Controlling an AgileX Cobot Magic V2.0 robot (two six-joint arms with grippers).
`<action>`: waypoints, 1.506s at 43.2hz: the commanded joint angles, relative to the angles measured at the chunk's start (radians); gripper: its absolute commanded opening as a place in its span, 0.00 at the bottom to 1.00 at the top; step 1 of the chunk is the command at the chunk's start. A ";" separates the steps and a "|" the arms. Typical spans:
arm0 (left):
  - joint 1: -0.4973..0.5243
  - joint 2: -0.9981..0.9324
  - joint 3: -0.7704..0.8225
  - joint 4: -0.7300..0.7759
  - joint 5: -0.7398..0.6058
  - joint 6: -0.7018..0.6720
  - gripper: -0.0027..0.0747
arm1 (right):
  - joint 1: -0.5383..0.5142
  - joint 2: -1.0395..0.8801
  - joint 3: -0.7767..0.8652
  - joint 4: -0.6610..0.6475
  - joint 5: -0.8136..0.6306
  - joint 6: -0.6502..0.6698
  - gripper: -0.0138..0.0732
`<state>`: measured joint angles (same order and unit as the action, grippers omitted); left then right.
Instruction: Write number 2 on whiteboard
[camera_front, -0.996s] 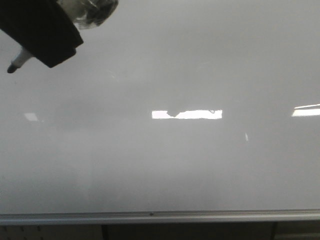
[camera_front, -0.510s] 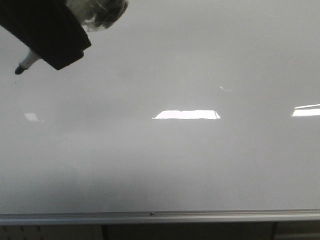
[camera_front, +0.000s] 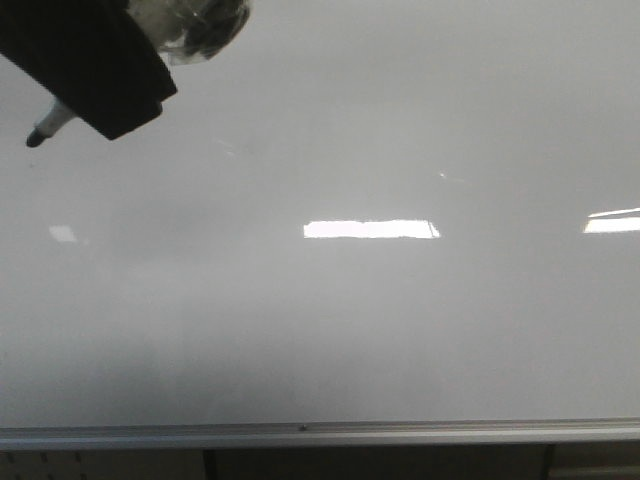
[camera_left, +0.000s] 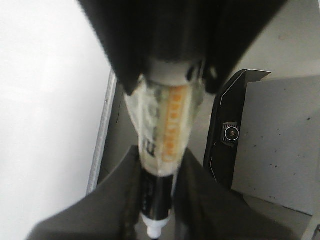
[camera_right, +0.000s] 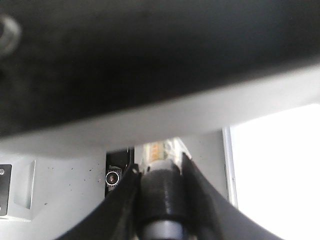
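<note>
The whiteboard fills the front view, glossy grey-white, with a silver rail along its lower edge. No number 2 shows on it. My left gripper hangs at the upper left, shut on a black marker whose dark tip is close to the board. In the left wrist view the gripper clamps the taped, orange-labelled marker, its nib bare. My right gripper is shut on a black cylinder with a taped orange-labelled body; it is out of the front view.
Bright rectangular light reflections lie on the board. Beyond the board's edge are a grey speckled panel and a black camera housing, also seen from the right wrist.
The left gripper and marker have shifted slightly right, then eased back a touch. The dark notch in the central light reflection has gone.
</note>
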<state>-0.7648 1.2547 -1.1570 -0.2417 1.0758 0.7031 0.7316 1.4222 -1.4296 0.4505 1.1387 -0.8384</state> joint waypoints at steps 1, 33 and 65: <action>-0.009 -0.017 -0.033 -0.021 -0.040 0.000 0.03 | -0.001 -0.029 -0.037 0.046 -0.027 -0.009 0.22; 0.189 -0.224 -0.009 -0.019 -0.112 -0.159 0.67 | -0.016 -0.108 -0.033 -0.267 -0.006 0.348 0.20; 0.511 -0.520 0.198 -0.021 -0.217 -0.338 0.67 | -0.320 -0.684 0.583 -0.278 -0.544 0.591 0.20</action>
<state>-0.2558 0.7389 -0.9368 -0.2392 0.9301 0.3774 0.4185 0.8041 -0.8862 0.1639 0.7146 -0.2521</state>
